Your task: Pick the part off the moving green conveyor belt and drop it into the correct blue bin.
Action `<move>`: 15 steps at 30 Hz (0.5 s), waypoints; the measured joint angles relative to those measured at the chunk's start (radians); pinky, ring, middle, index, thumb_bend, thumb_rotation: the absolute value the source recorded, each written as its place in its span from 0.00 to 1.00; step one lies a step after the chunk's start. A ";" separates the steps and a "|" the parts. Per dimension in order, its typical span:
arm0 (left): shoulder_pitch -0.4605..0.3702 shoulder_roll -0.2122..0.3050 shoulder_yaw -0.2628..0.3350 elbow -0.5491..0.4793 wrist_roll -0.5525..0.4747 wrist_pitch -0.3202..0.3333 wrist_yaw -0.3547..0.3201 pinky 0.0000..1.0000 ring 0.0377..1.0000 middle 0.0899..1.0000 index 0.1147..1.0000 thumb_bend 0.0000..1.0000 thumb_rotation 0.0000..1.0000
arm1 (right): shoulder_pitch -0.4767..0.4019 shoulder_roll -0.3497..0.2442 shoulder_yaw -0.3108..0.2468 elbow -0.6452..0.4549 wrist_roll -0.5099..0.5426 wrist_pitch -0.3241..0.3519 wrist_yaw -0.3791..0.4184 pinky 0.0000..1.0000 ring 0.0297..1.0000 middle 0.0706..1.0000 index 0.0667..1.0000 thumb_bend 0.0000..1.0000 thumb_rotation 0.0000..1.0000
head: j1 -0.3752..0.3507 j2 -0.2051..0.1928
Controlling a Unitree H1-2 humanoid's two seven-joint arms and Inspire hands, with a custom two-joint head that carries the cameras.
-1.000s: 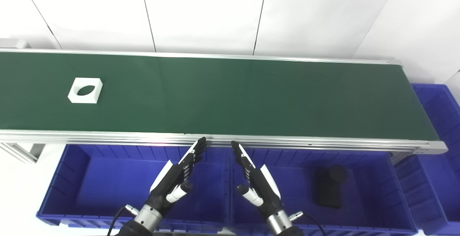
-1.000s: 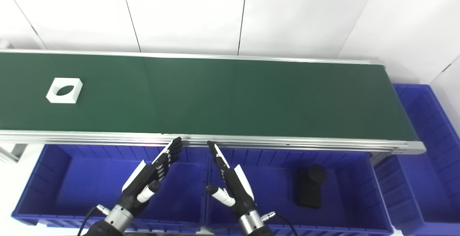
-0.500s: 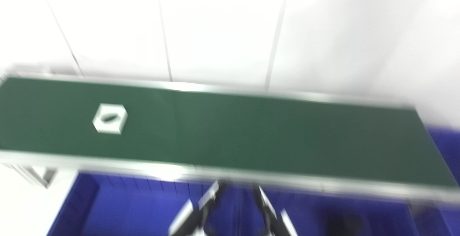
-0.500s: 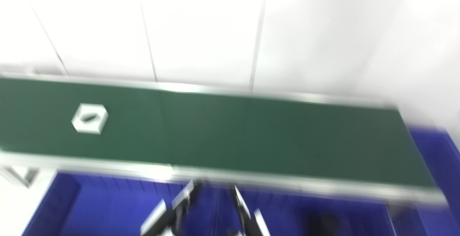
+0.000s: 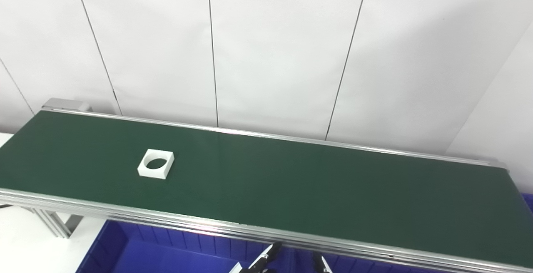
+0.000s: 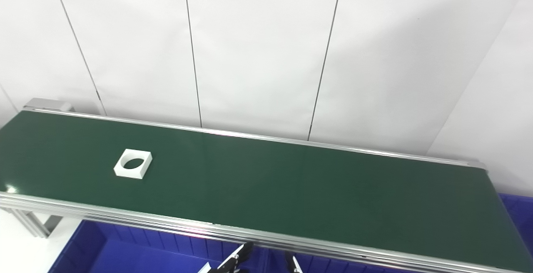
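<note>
A flat white square block with a round hole (image 5: 155, 164) lies on the long dark green conveyor belt (image 5: 291, 189), left of centre in the frame. Only the fingertips of the left hand (image 5: 260, 261) and right hand (image 5: 320, 263) show at the bottom edge, over a blue plastic bin (image 5: 166, 250); their grip cannot be told.

- Belt (image 5: 291, 189): matt dark green, smooth, rubbery-looking.
- Rails (image 5: 166, 217): brushed silvery metal with a dull shine.
- Part (image 5: 155, 164): matt white, looks like plastic.
- Bin (image 6: 125, 252): glossy blue ribbed plastic.
- My fingertips (image 6: 243, 250): black with white plates, perhaps plastic; barely in view.
- Wall (image 5: 270, 56): smooth white panels.
</note>
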 measured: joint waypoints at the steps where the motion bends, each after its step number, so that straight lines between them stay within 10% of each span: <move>1: 0.000 0.000 -0.002 -0.001 0.000 0.000 0.000 0.90 0.99 1.00 0.98 1.00 0.79 | 0.000 0.000 0.000 0.000 -0.001 0.000 0.000 1.00 1.00 1.00 1.00 1.00 1.00 | 0.000 0.000; 6: 0.010 0.003 -0.008 -0.053 -0.009 0.002 -0.001 0.87 0.96 0.98 0.96 1.00 0.77 | -0.001 0.000 0.001 0.005 -0.004 0.000 -0.004 1.00 1.00 1.00 1.00 1.00 1.00 | 0.018 0.002; 15: 0.088 0.010 -0.031 -0.468 -0.106 -0.008 -0.065 0.87 0.95 0.96 0.95 1.00 0.71 | -0.009 0.003 -0.009 0.037 0.012 0.000 0.023 1.00 1.00 1.00 1.00 1.00 1.00 | 0.040 -0.005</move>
